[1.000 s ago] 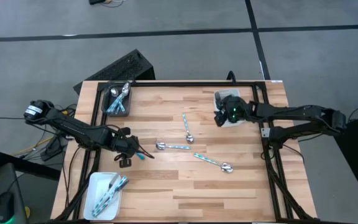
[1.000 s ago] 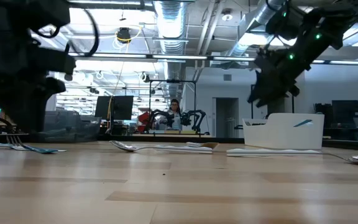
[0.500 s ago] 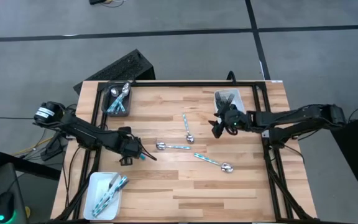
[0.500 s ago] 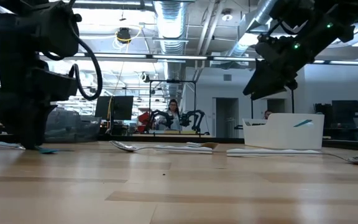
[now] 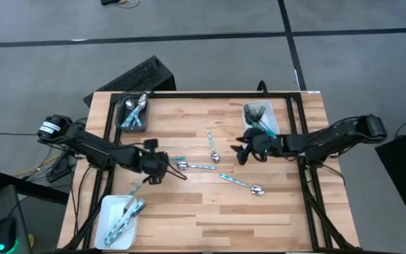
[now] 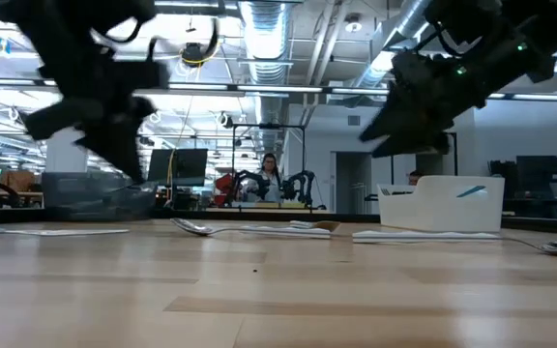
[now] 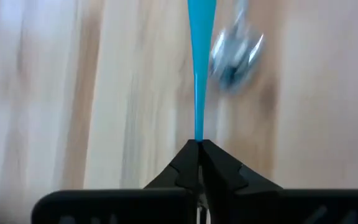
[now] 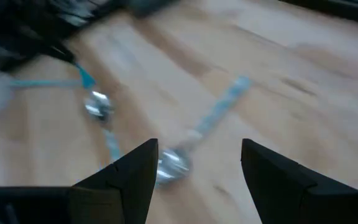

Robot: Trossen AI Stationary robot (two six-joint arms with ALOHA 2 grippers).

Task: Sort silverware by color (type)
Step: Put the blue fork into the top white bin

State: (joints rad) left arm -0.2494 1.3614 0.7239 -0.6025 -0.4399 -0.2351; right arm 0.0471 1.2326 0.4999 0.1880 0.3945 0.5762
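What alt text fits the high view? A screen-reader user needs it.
From above, a wooden table holds three loose spoons mid-table. The left tool grips a teal-handled utensil near them, and the open right tool hovers by a white tray.

The tabletop (image 5: 210, 212) is pale wood planking set in a black frame. Three teal-handled spoons lie loose near its middle: one spoon (image 5: 212, 146) toward the far side, a second spoon (image 5: 195, 166) just left of centre, and a third spoon (image 5: 243, 183) nearer the front, each apart from the others. A dark grey bin (image 5: 133, 113) holding silverware sits at the far left corner, a white tray (image 5: 259, 120) stands at the far right, and another white tray (image 5: 118, 221) with teal-handled pieces rests at the near left corner.
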